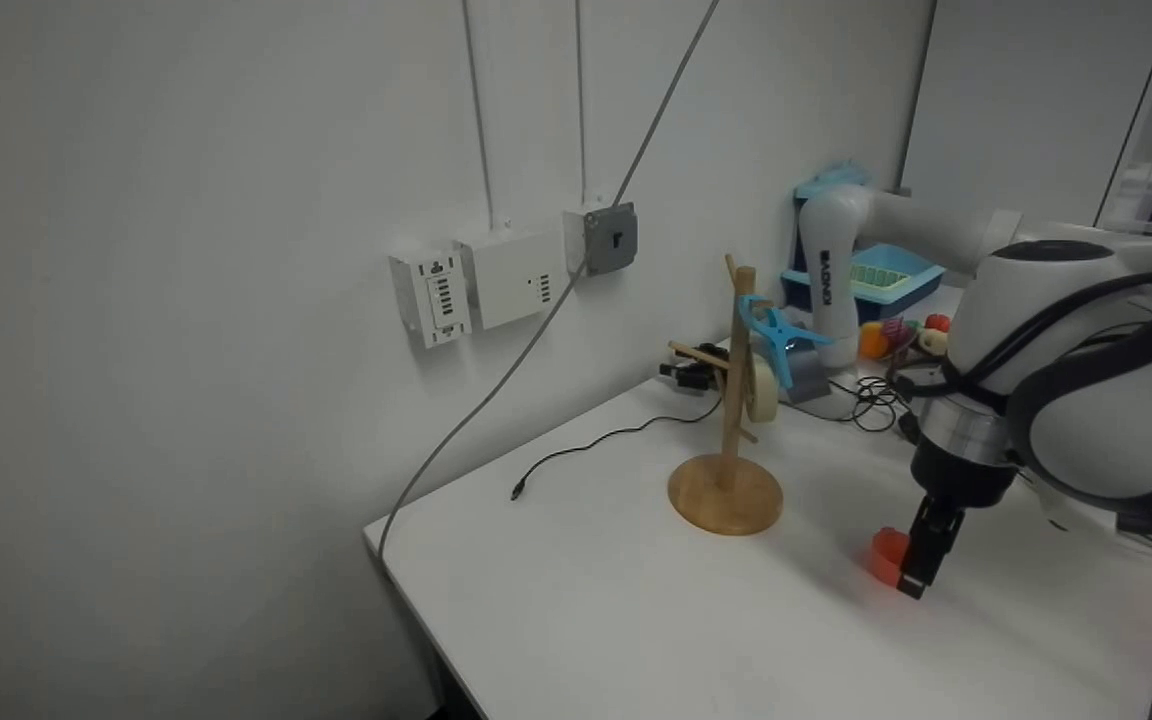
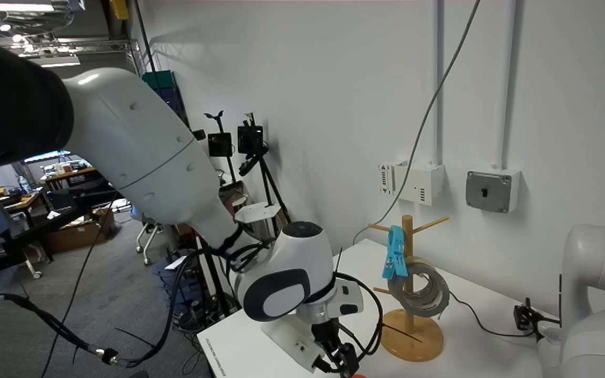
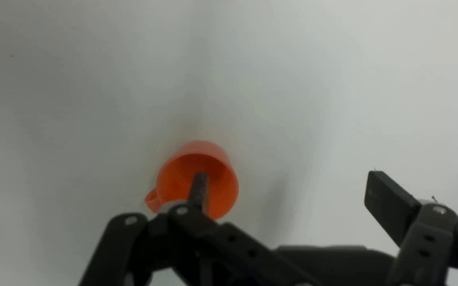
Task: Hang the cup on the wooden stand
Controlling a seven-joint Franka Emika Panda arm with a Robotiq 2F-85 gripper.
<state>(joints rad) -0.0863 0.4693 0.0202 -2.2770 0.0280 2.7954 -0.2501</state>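
Wrist view: pincer [image 3: 287, 175] spread, cup [image 3: 220, 184] behind one fingertip [image 3: 200, 190]; best lower, pinch gap-side rim [image 3: 235, 190], leave handle [image 3: 153, 203] free.

White, rounded arm [image 2: 145, 152] with a dark oval cap [image 1: 1053, 251]; black, looping cables [image 2: 50, 324]; shiny silver collar [image 1: 963, 430]; black end effector [image 3: 288, 176] with blocky fingers [image 3: 389, 202] and small, pale round screws [image 3: 439, 209].

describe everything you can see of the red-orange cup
The cup is red-orange, apparently plastic, with a round open mouth and one small handle, at its lower left in the wrist view. It stands upright on the white table. In the wrist view, one finger of the open gripper overlaps its mouth; whether they touch is unclear.
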